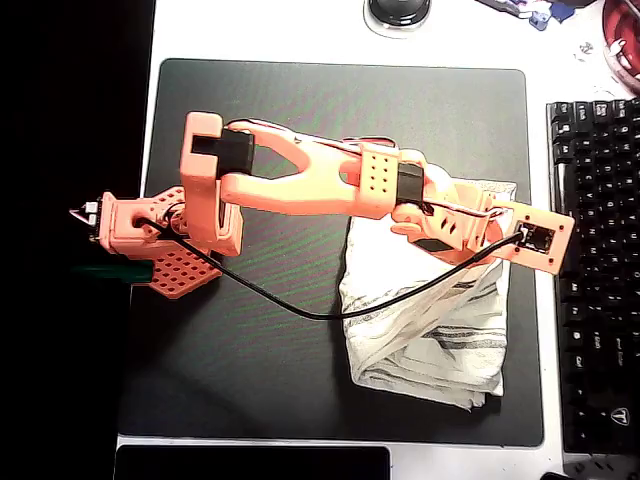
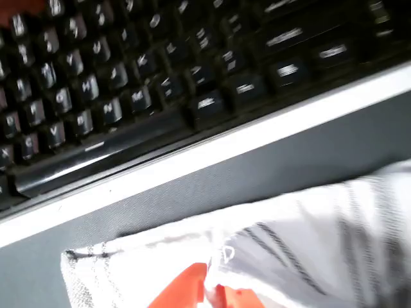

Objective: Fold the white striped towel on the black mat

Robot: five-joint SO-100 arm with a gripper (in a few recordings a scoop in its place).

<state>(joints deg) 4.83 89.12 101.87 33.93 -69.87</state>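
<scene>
Black mat (image 1: 250,380) on a white desk, towel (image 1: 425,320) bunched at centre-right of the overhead view, arm stretched over it.

Lies crumpled and partly doubled over, long axis running top to bottom of the overhead frame, near the mat's right edge and just short of the keyboard (image 1: 600,270) at far right. Arm reaches from its base at mid-left across to the towel's upper right corner; gripper (image 2: 215,292) seen at the bottom centre of the wrist view, orange fingertips (image 2: 186,289) close together with a fold of striped cloth pressed between them, judged clamped on the towel's right-hand edge. Bulk of the cloth lies left of and below the gripper in the overhead frame, so any fold probably carries the pinched edge leftward across that long axis.
</scene>
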